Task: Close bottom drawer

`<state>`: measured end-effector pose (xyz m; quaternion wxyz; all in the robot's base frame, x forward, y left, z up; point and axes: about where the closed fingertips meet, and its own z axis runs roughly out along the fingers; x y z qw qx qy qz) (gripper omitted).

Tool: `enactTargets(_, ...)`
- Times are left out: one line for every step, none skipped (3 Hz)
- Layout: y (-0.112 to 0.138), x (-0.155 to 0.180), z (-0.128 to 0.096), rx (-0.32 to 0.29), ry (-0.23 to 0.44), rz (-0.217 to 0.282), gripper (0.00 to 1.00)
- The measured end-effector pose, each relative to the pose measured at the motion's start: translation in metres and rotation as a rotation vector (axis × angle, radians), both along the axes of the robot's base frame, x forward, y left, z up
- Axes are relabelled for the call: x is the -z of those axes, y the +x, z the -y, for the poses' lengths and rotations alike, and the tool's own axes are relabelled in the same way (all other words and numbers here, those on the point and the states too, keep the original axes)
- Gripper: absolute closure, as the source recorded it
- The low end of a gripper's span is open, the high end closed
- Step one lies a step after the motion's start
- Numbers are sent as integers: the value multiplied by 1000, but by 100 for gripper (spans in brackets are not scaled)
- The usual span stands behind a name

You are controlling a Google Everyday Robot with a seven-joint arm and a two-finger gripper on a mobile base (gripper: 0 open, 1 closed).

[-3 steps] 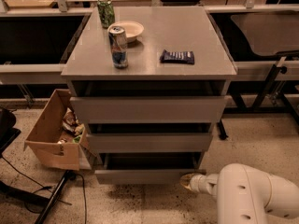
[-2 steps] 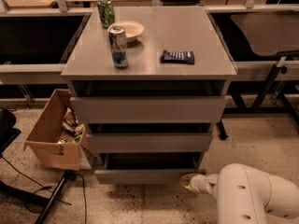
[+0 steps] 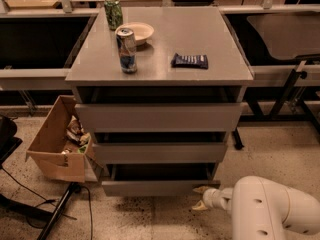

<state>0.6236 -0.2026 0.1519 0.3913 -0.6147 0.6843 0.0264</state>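
The grey cabinet [image 3: 160,116] has three drawers. The bottom drawer [image 3: 155,186] is the lowest and narrowest; its plain grey front stands slightly out from the cabinet, with a dark gap above it. My gripper [image 3: 200,197] is low at the drawer front's right end, just in front of its right corner. Its two pale fingers are spread apart with nothing between them. My white arm [image 3: 272,214] fills the lower right.
On the cabinet top stand a green can [image 3: 113,12], a blue-and-silver can [image 3: 127,50], a small bowl [image 3: 136,32] and a dark snack packet [image 3: 189,60]. A cardboard box [image 3: 57,144] with clutter sits on the floor to the left. Cables and a dark leg [image 3: 57,214] lie lower left.
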Motion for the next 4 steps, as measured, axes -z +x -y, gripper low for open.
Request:
enactTargets(0,0,0,0,0,0,0)
enactTargets(0,0,0,0,0,0,0)
enactTargets(0,0,0,0,0,0,19)
enactTargets(-21,-10,3,-25,-14,9,42)
